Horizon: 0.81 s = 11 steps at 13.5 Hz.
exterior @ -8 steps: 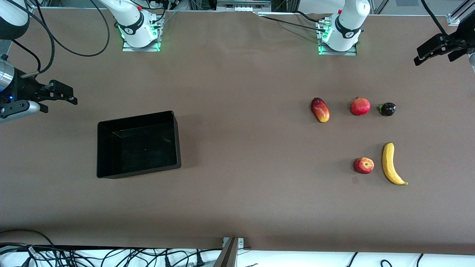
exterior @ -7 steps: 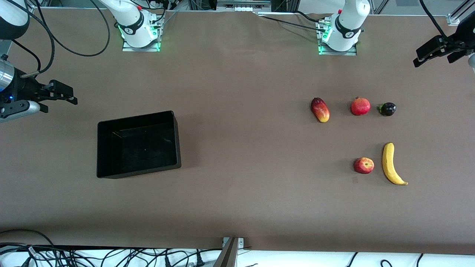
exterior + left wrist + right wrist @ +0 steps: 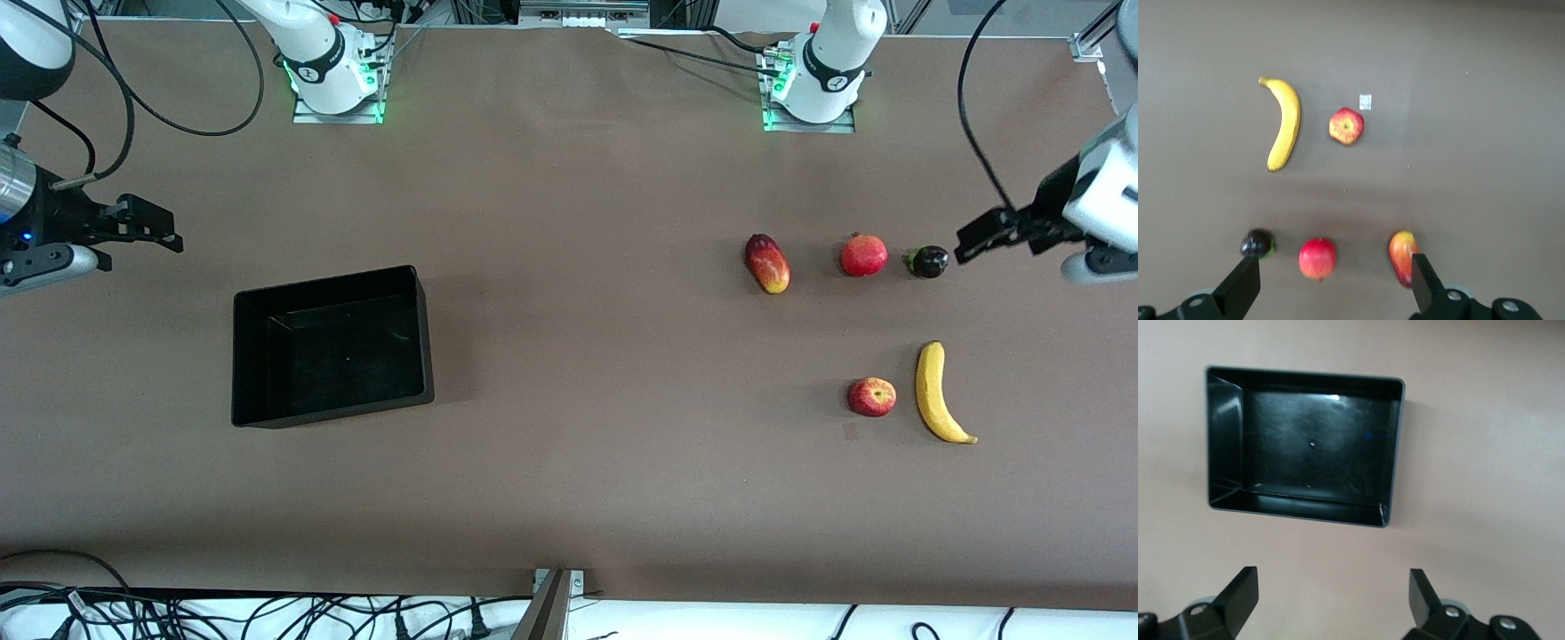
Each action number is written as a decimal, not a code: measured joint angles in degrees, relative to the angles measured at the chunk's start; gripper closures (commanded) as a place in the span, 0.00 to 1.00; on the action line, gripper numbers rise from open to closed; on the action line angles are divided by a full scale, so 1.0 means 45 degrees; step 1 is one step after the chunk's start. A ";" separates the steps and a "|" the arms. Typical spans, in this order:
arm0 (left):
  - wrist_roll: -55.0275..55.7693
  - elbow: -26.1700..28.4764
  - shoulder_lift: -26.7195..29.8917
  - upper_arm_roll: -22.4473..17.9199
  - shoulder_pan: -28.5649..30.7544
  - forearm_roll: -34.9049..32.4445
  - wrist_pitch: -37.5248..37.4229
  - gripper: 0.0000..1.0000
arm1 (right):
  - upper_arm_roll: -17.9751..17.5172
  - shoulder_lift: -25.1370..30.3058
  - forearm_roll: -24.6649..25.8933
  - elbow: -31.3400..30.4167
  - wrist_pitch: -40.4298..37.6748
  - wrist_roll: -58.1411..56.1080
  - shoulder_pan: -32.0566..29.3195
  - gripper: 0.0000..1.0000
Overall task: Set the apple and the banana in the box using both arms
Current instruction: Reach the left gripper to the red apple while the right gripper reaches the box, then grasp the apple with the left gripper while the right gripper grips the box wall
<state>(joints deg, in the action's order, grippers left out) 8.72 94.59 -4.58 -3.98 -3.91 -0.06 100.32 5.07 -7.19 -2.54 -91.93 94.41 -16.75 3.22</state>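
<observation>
Apple [image 3: 871, 396] red with yellow patch, banana [image 3: 938, 393] curved yellow beside it, both grippers spread, empty

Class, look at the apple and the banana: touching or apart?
Apart. The front view shows a strip of bare table between the apple and the banana; the left wrist view shows that gap too.

Both arms aloft over the table ends, both grippers empty

The left gripper [image 3: 978, 237] hangs in the air at the left arm's end of the table, its white wrist angled down and inward, black fingers [image 3: 1241, 287] spread wide with nothing between them. The right gripper [image 3: 151, 224] is held up at the right arm's end, wrist turned inward, cable looping above it; its fingers [image 3: 1238, 590] are likewise spread wide apart and hold nothing.
</observation>
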 measured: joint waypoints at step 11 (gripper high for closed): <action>0.0058 0.0328 -0.7020 -0.0136 0.0086 0.0001 0.8831 0.00 | 0.0215 -0.4235 0.0709 -0.2718 0.6155 0.0068 -0.0511 0.16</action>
<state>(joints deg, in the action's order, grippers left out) 8.99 96.06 -36.17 -4.59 -3.52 -0.06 140.06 6.04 -26.25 0.65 -104.16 122.10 -16.44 0.92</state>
